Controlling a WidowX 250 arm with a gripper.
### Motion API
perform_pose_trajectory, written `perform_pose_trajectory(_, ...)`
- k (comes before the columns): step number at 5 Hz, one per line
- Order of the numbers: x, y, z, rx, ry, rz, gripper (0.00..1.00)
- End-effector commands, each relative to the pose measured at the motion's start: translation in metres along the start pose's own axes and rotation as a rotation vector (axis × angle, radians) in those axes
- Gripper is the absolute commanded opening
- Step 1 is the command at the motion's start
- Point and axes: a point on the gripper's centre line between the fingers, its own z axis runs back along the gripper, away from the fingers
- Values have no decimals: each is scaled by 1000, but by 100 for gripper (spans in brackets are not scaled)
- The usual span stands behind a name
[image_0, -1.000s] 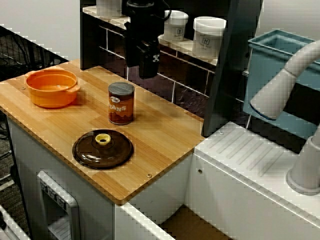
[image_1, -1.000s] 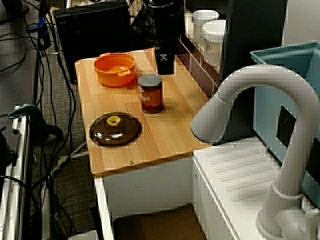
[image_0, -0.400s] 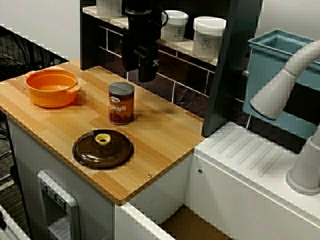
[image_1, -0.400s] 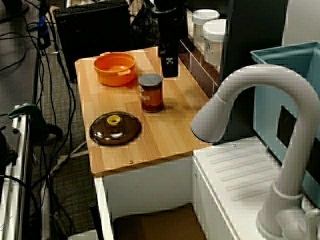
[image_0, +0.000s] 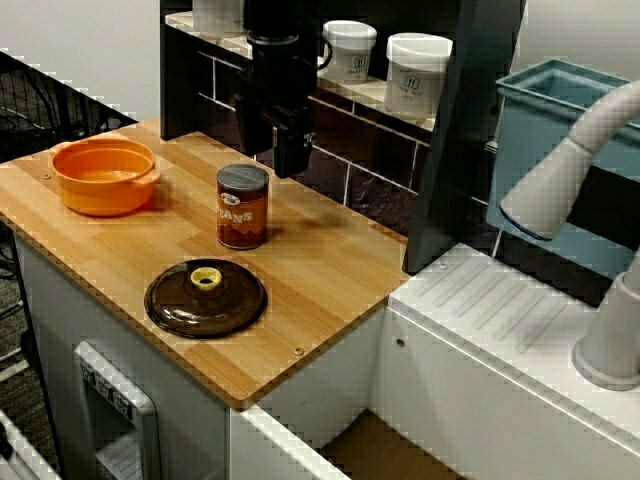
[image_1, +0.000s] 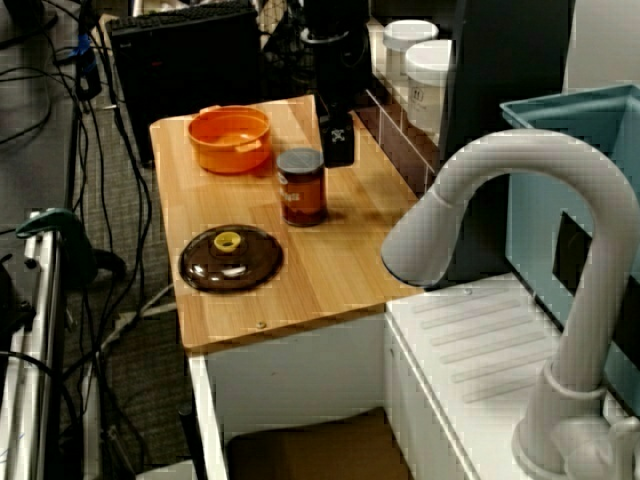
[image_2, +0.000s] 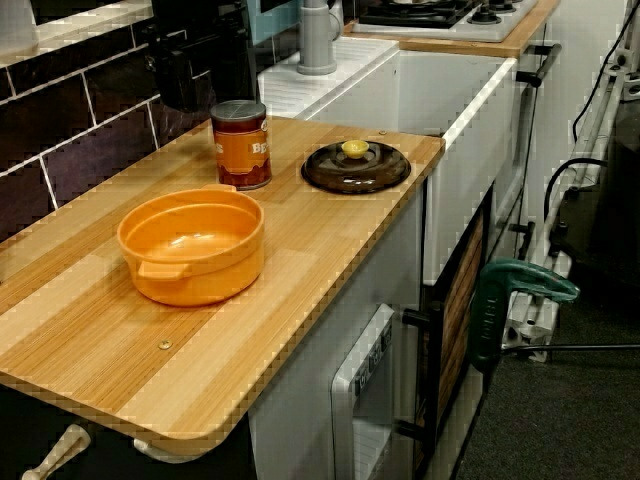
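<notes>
- The black robot gripper (image_0: 291, 158) hangs above the wooden countertop (image_0: 330, 268), close to the dark tiled back wall (image_0: 375, 160).
- Its fingers read as one dark block in the view from the front, the view from over the tap and the view from the counter's end, so I cannot tell whether they are spread or pressed together; nothing shows between them.
- The round tin can with a brown-orange label and grey lid (image_0: 243, 207) is the nearest thing. It stands upright near the middle of the countertop, just in front of the gripper and below it, not touching it.
- The orange round pot with two small handles (image_0: 102, 195) sits to the left of the can, well apart from it.
- The dark brown round lid with a yellow knob (image_0: 206, 300) lies flat near the front edge, apart from the can.
- Two white lidded jars (image_0: 418, 72) stand on the shelf above the tiles.
- A white curved tap (image_0: 562, 178) rises over the white sink unit to the right.
</notes>
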Motion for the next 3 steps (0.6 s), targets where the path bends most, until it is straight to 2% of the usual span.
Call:
perform_pose_trajectory(1, -17, 9, 6, 39, -31, 14, 100)
perform_pose_trajectory(3, -25, 12, 1, 56, -15, 39, 100)
